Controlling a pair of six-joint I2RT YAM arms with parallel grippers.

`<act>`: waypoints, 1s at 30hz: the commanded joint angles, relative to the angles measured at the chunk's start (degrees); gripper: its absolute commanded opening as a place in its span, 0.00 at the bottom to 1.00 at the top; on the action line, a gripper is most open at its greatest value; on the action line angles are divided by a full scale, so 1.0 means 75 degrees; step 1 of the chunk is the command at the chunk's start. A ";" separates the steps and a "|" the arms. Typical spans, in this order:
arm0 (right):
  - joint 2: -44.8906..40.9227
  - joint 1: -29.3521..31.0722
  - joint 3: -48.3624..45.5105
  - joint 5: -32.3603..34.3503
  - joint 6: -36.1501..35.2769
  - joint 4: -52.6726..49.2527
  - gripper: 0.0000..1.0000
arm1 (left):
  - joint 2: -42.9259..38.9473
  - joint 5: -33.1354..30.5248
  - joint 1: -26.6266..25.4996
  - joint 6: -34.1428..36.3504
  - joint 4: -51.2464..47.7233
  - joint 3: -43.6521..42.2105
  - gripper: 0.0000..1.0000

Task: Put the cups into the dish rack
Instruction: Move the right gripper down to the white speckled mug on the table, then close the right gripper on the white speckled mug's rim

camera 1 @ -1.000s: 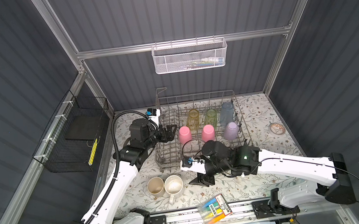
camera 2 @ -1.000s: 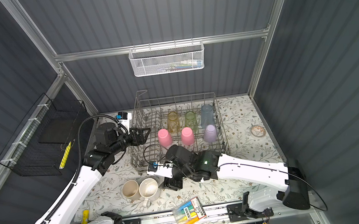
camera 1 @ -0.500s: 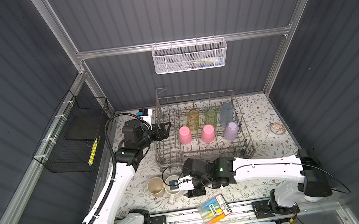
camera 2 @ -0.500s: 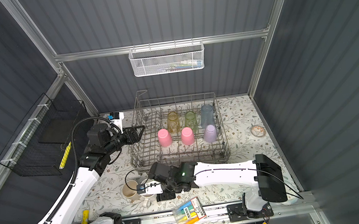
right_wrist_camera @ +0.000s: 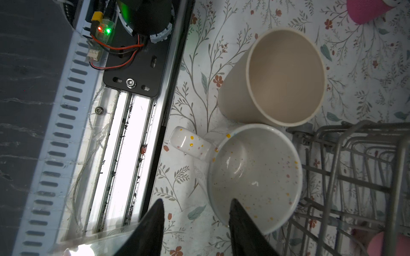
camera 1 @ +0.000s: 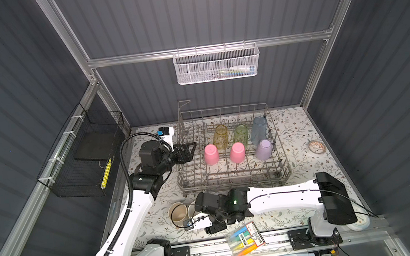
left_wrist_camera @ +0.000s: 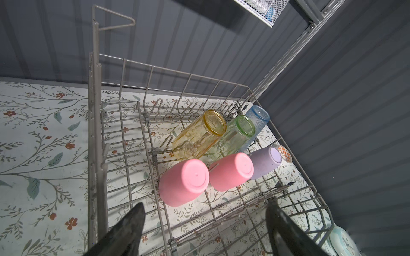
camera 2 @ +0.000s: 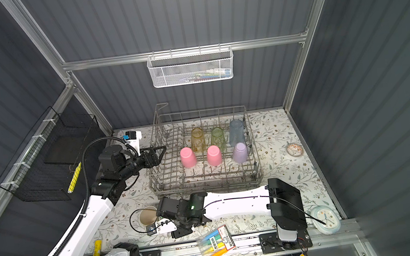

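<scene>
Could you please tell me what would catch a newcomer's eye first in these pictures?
Most likely the grey dish rack at the back of the floral table. It holds two rows of upended cups: pink tumblers and a lilac tumbler in front, an amber glass, green glass and blue tumbler behind. Next, the right gripper low before the rack, its open jaws astride the wall of the speckled mug, beside the beige tumbler.

Dark grey ribbed panels (camera 1: 184,11) framed by aluminium rails (camera 1: 202,50) enclose 3 sides of a floral-patterned tabletop (camera 1: 302,124), with a white mesh basket (camera 1: 217,64) at upper centre and a black wire basket (camera 1: 82,159) at left.
</scene>
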 commanded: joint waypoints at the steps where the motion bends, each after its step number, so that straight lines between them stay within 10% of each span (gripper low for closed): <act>1: 0.0140 0.0013 0.0211 0.0081 -0.0129 -0.0157 0.46 | -0.0172 0.0190 0.0082 -0.0059 0.0182 -0.0064 0.85; 30: 0.1626 -0.0280 0.1237 -0.0307 -0.0523 -0.0963 0.28 | 0.0055 0.0500 0.0227 -0.0162 0.0491 -0.0203 0.84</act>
